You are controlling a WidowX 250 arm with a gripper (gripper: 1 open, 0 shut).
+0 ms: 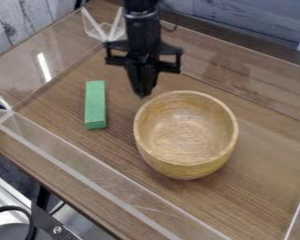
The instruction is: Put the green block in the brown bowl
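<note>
gripper (142,91): empty, jaw gap unreadable, above bowl's far-left rim
green block (95,103): flat, left of brown bowl (187,134)
writing: none legible

A wood-grain tabletop (240,84) fills most of the view and spreads out in every direction beneath the tool. Clear plastic walls (102,192) edge the table, the near one running diagonally across the foreground below the tool. Behind the tool, at upper left, is a pale whitewashed plank surface (22,23). Dark cables (8,225) lie at lower left, well apart from the tool.
</note>
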